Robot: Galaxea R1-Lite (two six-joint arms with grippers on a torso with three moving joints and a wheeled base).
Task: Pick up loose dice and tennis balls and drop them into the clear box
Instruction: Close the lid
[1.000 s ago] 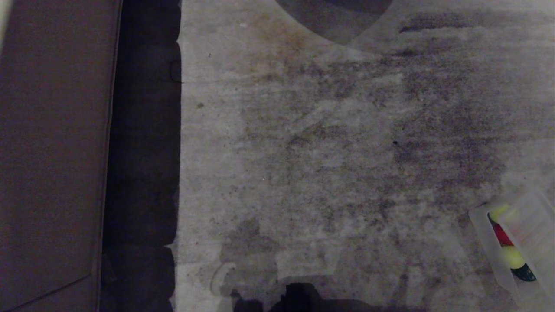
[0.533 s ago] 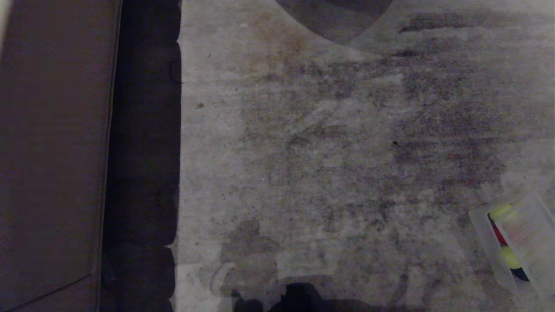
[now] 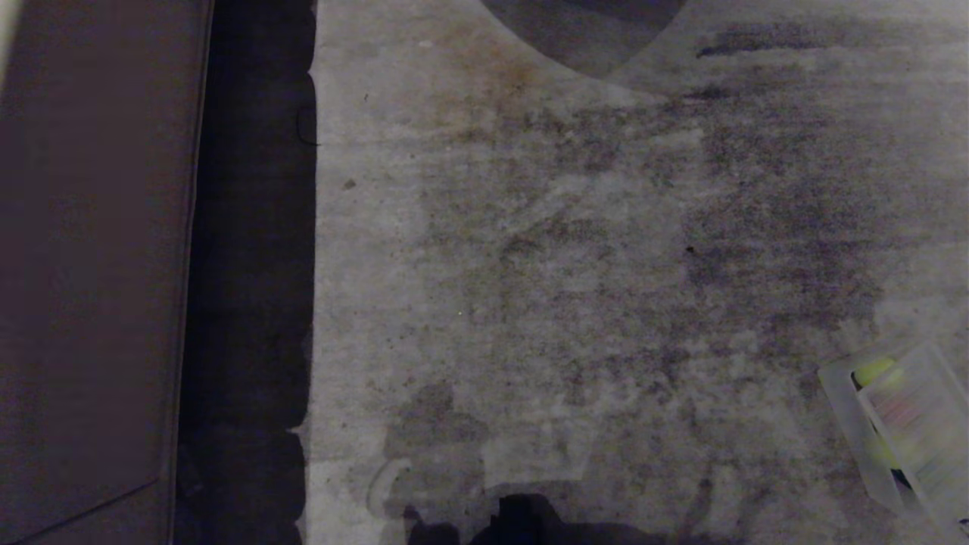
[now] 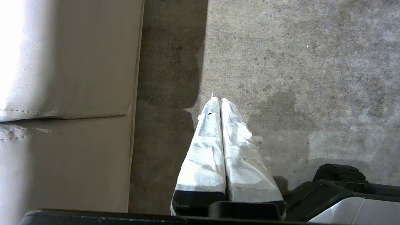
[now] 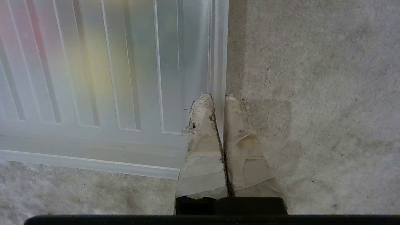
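- stained grey carpet (image 3: 575, 288) fills most of the floor
- brown sofa (image 3: 91, 265) along the carpet's left edge, above a dark shadowed strip

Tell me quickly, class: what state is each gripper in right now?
Left gripper: closed, holding nothing, over the carpet.
Right gripper: closed, holding the edge of the clear box's lid.

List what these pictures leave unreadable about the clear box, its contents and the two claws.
- Clear box, head view: cut off by the picture's right edge, so its full outline is unseen.
- Contents: the ribbed lid covers most of them; only a yellow-green patch and blurred colour show, so no count.
- Right claw: shut on the lid's edge; how firm its hold is cannot be told.
- Left claw: shut over carpet; outside the head view.
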